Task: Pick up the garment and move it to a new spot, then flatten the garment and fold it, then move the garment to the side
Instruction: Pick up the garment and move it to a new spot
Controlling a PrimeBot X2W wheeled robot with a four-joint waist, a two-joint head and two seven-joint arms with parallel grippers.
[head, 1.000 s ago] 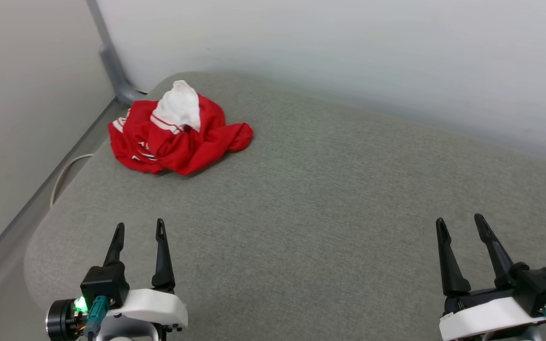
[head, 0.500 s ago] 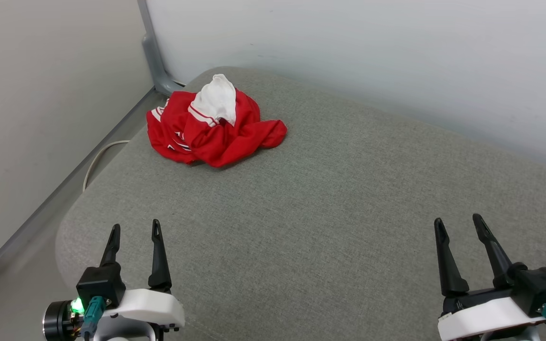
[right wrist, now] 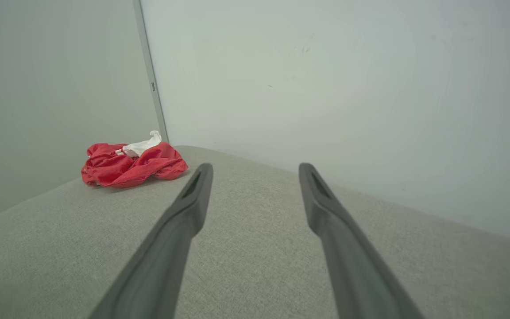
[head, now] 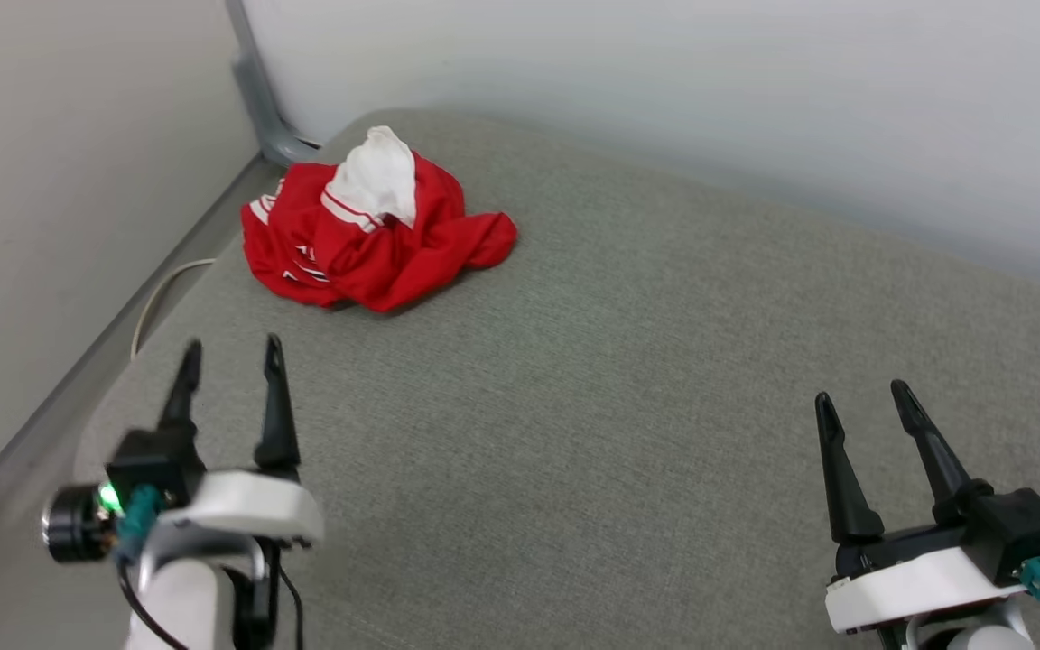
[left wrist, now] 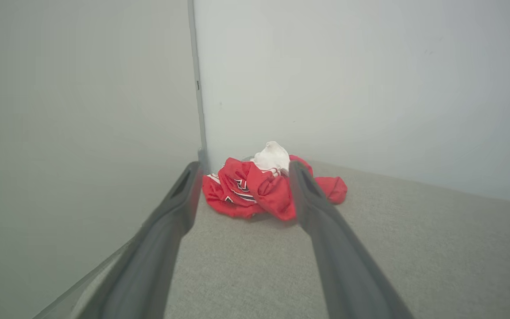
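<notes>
Red with a white fold on top, the garment [head: 366, 235] lies crumpled at the far left corner of the grey fabric cushion [head: 619, 406]. Left jaws stand wide open and empty near the cushion's left edge, pointing at the heap, well short of it. Right jaws, equally wide and empty, hover over the near right corner.

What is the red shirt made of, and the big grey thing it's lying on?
The shirt looks like thin, soft cloth, not shiny: it crumples into loose folds. The grey cushion seems padded and covered in rough woven fabric: a speckled weave shows, and its edges are rounded.
</notes>
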